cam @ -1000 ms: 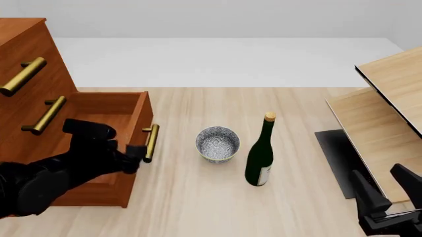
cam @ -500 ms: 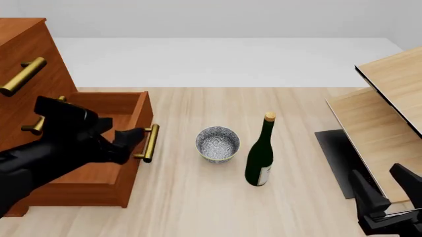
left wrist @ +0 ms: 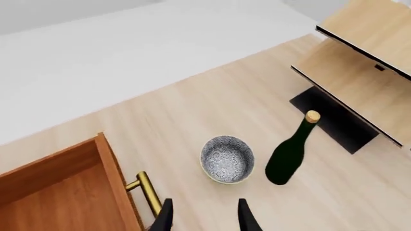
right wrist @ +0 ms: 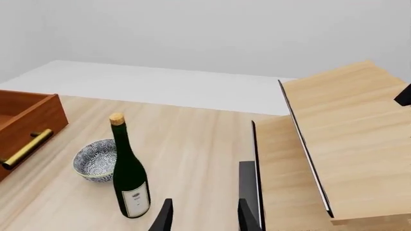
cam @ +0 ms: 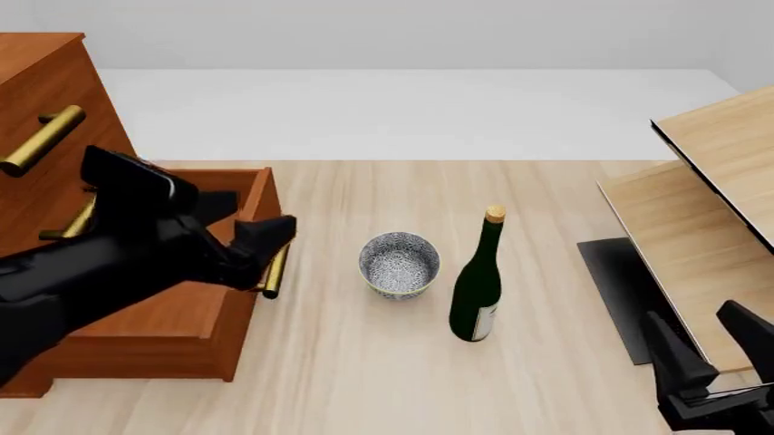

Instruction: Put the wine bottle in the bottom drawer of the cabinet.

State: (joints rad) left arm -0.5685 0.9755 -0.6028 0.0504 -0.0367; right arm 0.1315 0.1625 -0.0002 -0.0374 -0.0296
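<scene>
The cabinet (cam: 49, 109) is standing at the table's left edge, and its bottom drawer (cam: 181, 317) is sitting pulled out with its box open to the top. The left gripper (cam: 272, 237) is hanging just above the drawer's brass handle (cam: 277, 265), its fingers parted and gripping nothing. The right gripper (cam: 713, 353) is waiting low at the near right corner, fingers likewise spread and empty.

The wine bottle (cam: 477, 288) is standing upright on the table, long axis vertical, cork up, with the speckled bowl (cam: 400, 264) just beside it on the drawer side. It is lying between the two arms: to the right of the left gripper with the bowl in the way, and forward and left of the right gripper with bare table between them (the right wrist view is showing the bottle (right wrist: 128, 178) just off its line of reach). The right arm is probably the better placed to take it, closing sideways around the glass body.
</scene>
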